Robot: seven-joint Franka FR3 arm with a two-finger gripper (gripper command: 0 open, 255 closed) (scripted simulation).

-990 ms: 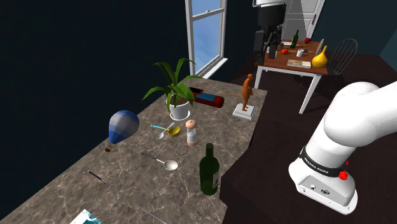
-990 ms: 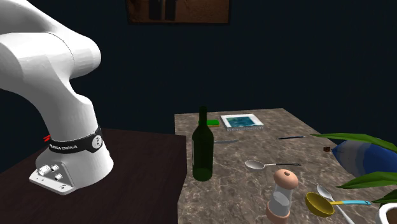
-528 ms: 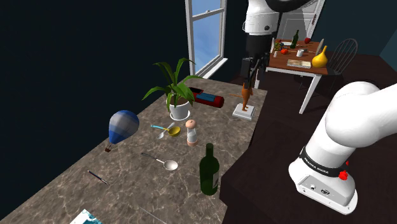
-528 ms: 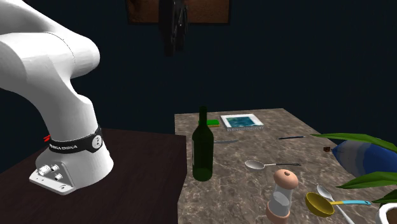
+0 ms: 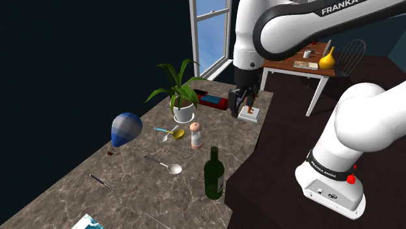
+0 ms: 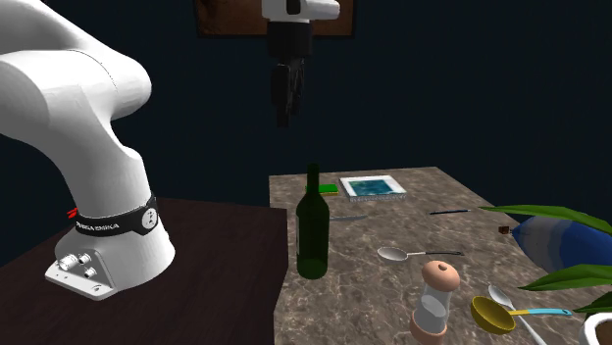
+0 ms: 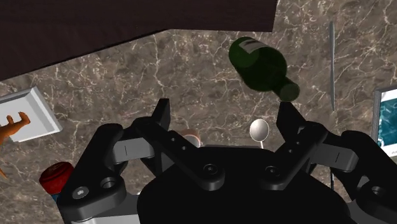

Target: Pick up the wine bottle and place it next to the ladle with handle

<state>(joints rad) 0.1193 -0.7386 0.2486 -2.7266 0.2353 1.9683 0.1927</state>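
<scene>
The dark green glass wine bottle (image 5: 214, 174) (image 6: 312, 227) (image 7: 262, 67) is standing upright near the silver round-bowled ladle (image 5: 170, 166) (image 6: 397, 254) (image 7: 259, 129), at the brown marbled surface's (image 5: 136, 195) edge. The black gripper (image 5: 238, 104) (image 6: 286, 98) (image 7: 224, 114) is hanging wide open and empty, well above the ladle. A skewed approach risks toppling the tall bottle overboard.

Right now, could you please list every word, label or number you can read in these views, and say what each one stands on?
"FRANKA": on the upper arm link, running off the top edge of the shoulder view.
"FRANKA EMIKA": in small white letters on the black band round the arm's base.
The pale label on the wine bottle is too small to read.
</scene>
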